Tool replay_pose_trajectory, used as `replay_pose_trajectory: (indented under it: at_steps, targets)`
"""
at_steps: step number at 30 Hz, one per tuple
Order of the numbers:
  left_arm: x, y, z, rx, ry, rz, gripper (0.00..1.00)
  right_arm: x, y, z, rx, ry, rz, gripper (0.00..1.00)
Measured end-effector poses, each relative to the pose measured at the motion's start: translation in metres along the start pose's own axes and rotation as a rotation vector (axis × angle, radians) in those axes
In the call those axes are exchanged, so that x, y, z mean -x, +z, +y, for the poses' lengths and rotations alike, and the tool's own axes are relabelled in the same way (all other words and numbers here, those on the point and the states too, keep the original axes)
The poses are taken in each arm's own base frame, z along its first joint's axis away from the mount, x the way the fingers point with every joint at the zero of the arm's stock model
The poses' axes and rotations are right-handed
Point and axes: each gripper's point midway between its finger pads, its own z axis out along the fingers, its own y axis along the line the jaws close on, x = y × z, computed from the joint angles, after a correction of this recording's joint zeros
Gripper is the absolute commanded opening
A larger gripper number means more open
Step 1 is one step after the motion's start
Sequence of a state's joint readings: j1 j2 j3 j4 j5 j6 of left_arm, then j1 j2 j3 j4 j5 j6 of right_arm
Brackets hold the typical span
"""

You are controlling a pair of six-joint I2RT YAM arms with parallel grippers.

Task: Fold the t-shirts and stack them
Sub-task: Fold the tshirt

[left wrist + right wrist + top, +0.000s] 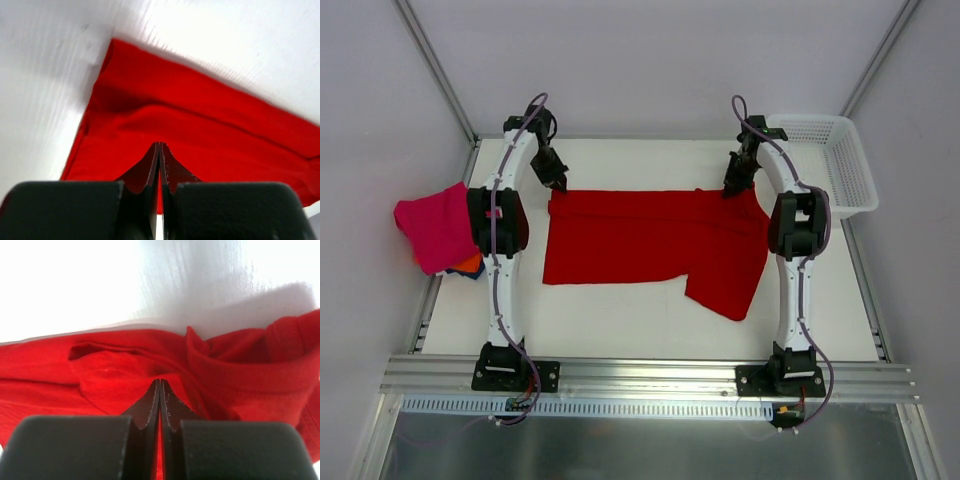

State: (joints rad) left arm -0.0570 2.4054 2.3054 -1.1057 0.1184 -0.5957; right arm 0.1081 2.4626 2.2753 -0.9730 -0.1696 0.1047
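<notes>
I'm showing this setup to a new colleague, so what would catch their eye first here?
A large red t-shirt lies spread across the middle of the white table. Both arms reach to its far edge, the left gripper and the right gripper each shut on the cloth. A magenta-pink shirt sits at the table's left edge.
</notes>
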Motion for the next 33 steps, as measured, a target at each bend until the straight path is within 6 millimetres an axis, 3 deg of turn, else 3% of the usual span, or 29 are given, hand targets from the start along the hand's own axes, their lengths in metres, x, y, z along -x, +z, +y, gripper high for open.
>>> replay_pose_trajectory:
  at_steps: [4, 11, 16, 17, 18, 20, 26, 33]
  targets:
    - [-0.013, -0.013, 0.013, 0.032, 0.01, 0.005, 0.0, -0.003, -0.01, 0.001, 0.001, -0.001, -0.002, 0.01]
    - [-0.027, -0.005, 0.029, 0.085, 0.019, 0.047, 0.01, -0.032, -0.025, -0.006, -0.028, -0.011, 0.05, 0.04]
    - [-0.027, -0.005, 0.03, 0.087, 0.033, 0.048, 0.28, -0.043, -0.051, -0.001, -0.037, -0.05, 0.03, 0.34]
    - [-0.028, -0.005, 0.03, 0.087, 0.038, 0.049, 0.44, -0.044, -0.058, -0.001, -0.038, -0.058, 0.021, 0.38]
    - [-0.028, -0.004, 0.03, 0.088, 0.045, 0.051, 0.53, -0.046, -0.066, 0.001, -0.036, -0.071, 0.014, 0.47]
    - [-0.03, -0.004, 0.031, 0.091, 0.053, 0.056, 0.76, -0.05, -0.079, 0.002, -0.04, -0.086, 0.005, 0.5]
    - [-0.054, -0.012, 0.036, 0.143, 0.084, 0.095, 0.78, -0.071, -0.118, -0.011, -0.104, -0.108, 0.032, 0.53]
    - [-0.104, -0.047, 0.046, 0.19, 0.14, 0.155, 0.76, -0.135, -0.15, -0.04, -0.181, -0.113, 0.148, 0.57]
